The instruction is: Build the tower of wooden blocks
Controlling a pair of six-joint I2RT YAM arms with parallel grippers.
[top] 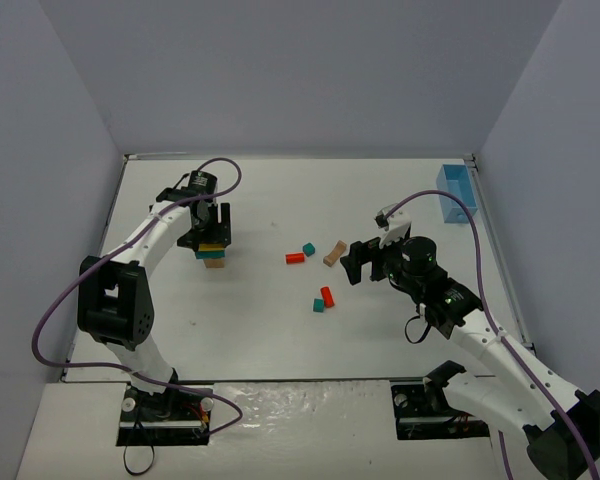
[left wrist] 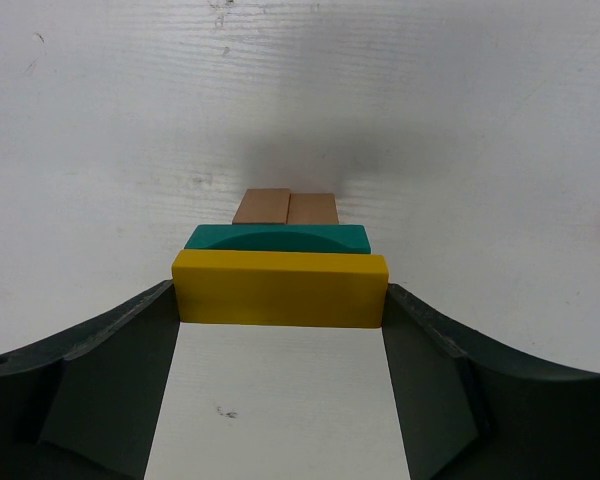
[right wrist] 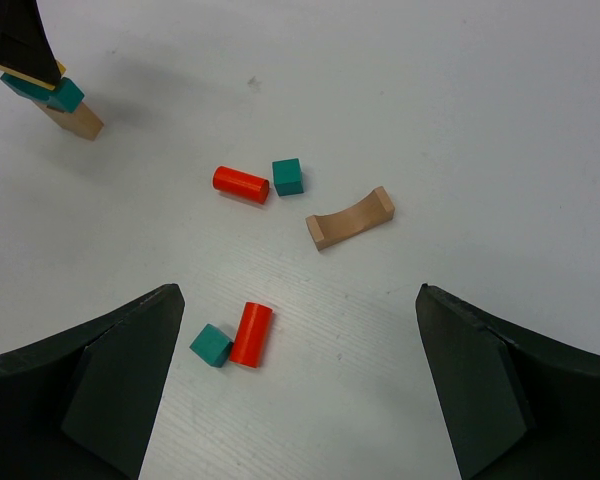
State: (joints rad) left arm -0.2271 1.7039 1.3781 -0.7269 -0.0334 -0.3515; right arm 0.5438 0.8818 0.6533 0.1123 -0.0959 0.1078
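1. Wood block tower stands on the left half of the white table, right under the tip of the left arm.
2. At the bottom of the tower are two tan blocks, side by side and touching. A long teal piece lies on them, and a long yellow block lies on top of that.
3. The left gripper points down over the tower. It is part way open, and its two dark fingers sit at the two ends of the yellow block. They seem to touch both ends, so it looks like the gripper has hold of that block.
4. The right gripper hangs over the right middle of the table, well apart from the tower. It is open as wide as it goes, with nothing between the fingers.
5. Loose pieces lie flat on the table below the right gripper.
   - One red peg lies just beside a teal cube.
   - A curved tan piece lies near those two.
   - A second red peg touches a second teal cube, closer to the arms.
6. A light blue bin stands at the far right edge of the table. I cannot tell what is inside it
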